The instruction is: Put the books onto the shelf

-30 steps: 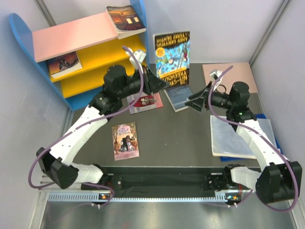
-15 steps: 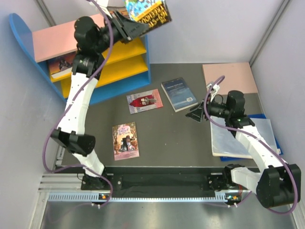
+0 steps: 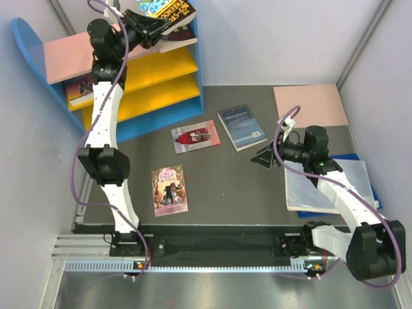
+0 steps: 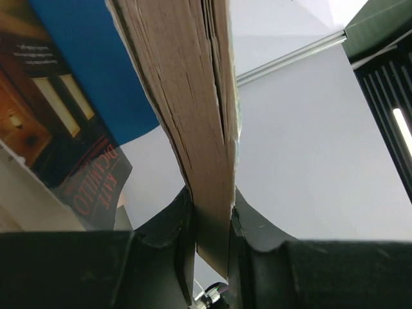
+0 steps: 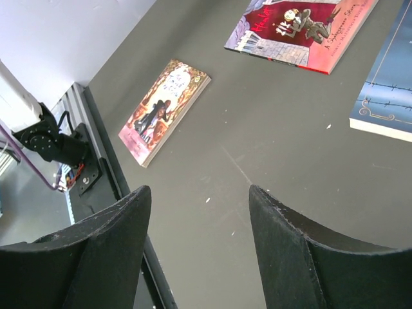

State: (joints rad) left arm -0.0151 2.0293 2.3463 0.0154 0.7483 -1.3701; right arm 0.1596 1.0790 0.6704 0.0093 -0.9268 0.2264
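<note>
left gripper [image 4: 209, 201] clamped on the page edge of blue-yellow cartoon paperback [image 3: 174, 8], held above the pink top board of blue-sided shelf [image 3: 64, 55] | beneath it: dark orange-brown paperback [image 4: 38, 116], cover reads "Kate DiCamillo" | right gripper [image 5: 196, 193] jaws apart over dark grey table [image 5: 257, 129]

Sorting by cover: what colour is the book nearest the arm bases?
The book is pink-purple, clearest in the top external view.

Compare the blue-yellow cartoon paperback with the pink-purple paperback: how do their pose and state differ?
The blue-yellow cartoon paperback is held aloft above the blue-sided shelf; the pink-purple paperback lies flat on the dark table. The left jaws clamp the cartoon one; nothing touches the pink-purple one. Both are paperbacks, unshelved.
</note>
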